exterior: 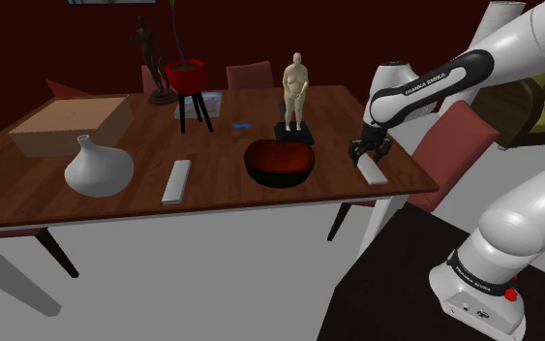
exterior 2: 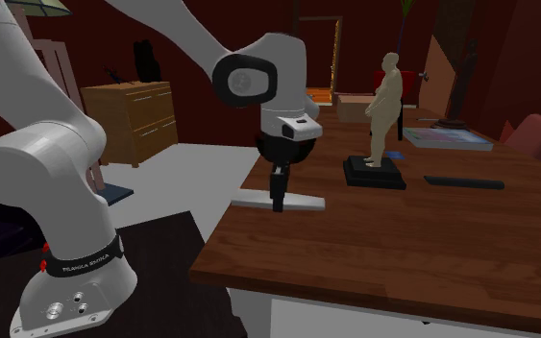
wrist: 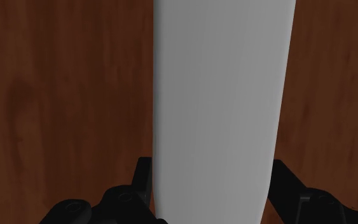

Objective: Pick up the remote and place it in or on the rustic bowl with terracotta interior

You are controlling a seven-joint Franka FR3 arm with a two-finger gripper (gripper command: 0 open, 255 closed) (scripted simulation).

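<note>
The gripper was seen with its jaws closed narrowly on the two long sides of one pale grey remote. This remote was lying flat on the table, to the shoulder view's right of the single dark bowl, with bare wood between them. A second remote and one white vase were counted left of the bowl, and one statue behind it.
</note>
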